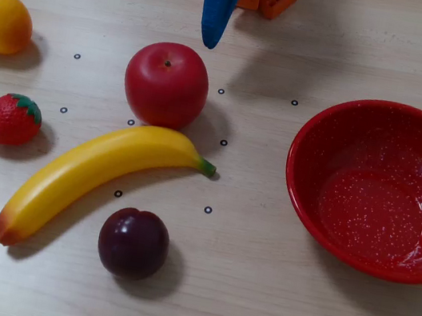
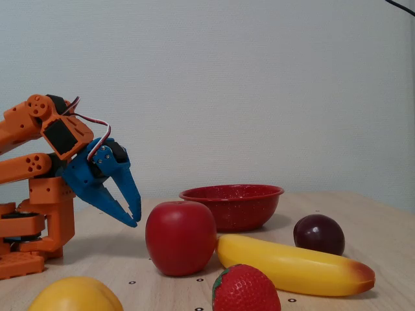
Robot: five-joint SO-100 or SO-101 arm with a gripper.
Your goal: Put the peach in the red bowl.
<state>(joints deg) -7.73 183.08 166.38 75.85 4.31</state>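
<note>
The peach (image 1: 1, 22), round and yellow-orange, lies on the table at the far left of the overhead view; in the fixed view its top shows at the bottom left (image 2: 74, 295). The red bowl (image 1: 383, 195) with white speckles stands empty at the right; in the fixed view it stands behind the fruit (image 2: 231, 206). My blue gripper (image 1: 210, 40) hangs at the top centre, just above the red apple and far from the peach. In the fixed view the gripper (image 2: 135, 219) points down with its jaws open, holding nothing.
A red apple (image 1: 166, 83), a yellow banana (image 1: 95, 175), a strawberry (image 1: 13, 119) and a dark purple plum (image 1: 134, 242) lie between the peach and the bowl. The orange arm base (image 2: 32, 227) stands at the back edge.
</note>
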